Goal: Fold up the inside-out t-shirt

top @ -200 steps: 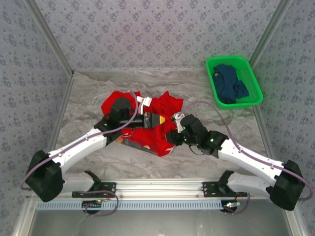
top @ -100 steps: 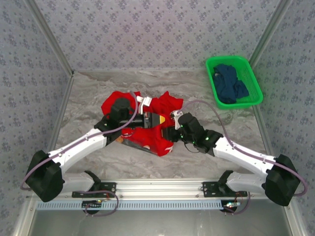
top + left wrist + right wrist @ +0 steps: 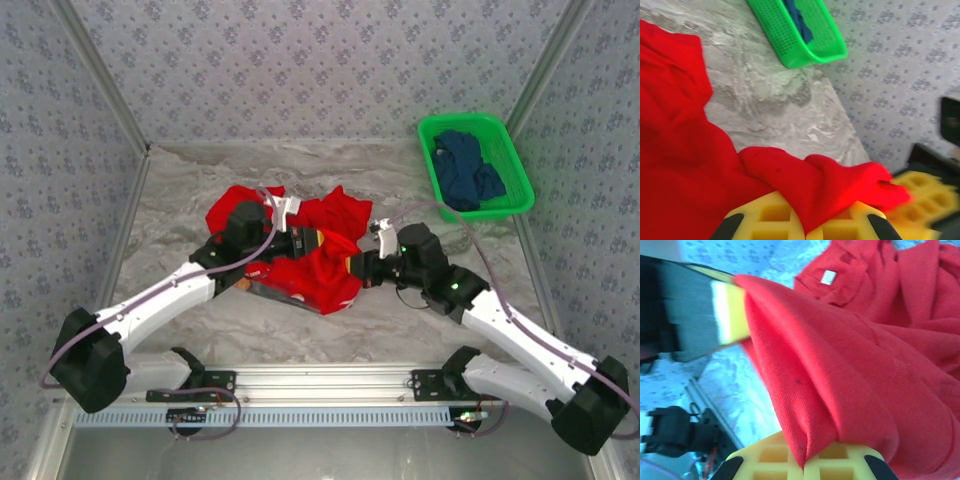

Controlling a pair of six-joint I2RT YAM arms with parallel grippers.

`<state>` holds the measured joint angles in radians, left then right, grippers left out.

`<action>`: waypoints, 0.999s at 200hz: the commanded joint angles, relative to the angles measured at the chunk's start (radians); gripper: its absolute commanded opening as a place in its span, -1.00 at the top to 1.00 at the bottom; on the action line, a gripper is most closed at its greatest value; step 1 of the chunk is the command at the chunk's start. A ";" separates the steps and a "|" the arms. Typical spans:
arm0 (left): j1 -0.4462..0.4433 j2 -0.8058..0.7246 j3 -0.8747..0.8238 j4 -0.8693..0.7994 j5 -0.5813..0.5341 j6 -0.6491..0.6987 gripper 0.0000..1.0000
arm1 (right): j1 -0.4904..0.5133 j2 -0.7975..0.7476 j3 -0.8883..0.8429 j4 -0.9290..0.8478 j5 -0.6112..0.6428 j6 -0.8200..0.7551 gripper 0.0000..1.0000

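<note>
The inside-out t-shirt (image 3: 318, 268) is a crumpled bright red heap in the middle of the table, with a bit of colourful print at its near edge. My left gripper (image 3: 316, 241) reaches over it from the left and is shut on a fold of the red cloth (image 3: 830, 190). My right gripper (image 3: 356, 268) comes in from the right and is shut on another fold of the t-shirt (image 3: 840, 390). The two grippers are close together, with cloth stretched between them. A small white label (image 3: 828, 277) shows in the right wrist view.
A green basket (image 3: 505, 150) stands at the back right of the marbled table (image 3: 200, 190) and holds a dark navy garment (image 3: 468, 172). Patterned walls enclose the table on three sides. A metal rail (image 3: 320, 385) runs along the near edge.
My right gripper has closed on the red cloth and its arm has risen a little, drawing the cloth with it. The left gripper has stayed shut in place.
</note>
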<state>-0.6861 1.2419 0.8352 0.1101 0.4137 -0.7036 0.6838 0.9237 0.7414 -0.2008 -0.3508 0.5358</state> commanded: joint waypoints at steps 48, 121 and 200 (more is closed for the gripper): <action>0.029 0.051 0.022 -0.088 -0.178 0.117 0.91 | -0.131 -0.061 -0.019 0.259 -0.336 0.148 1.00; -0.009 -0.126 -0.087 -0.087 -0.180 0.167 -0.03 | -0.219 -0.059 -0.057 0.370 -0.377 0.230 1.00; -0.125 0.069 0.104 -0.266 -0.286 0.275 -0.18 | -0.228 -0.060 -0.088 0.356 -0.431 0.176 1.00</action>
<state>-0.8017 1.2522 0.8642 -0.0677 0.2085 -0.4866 0.4622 0.8722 0.6640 0.1181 -0.7406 0.7330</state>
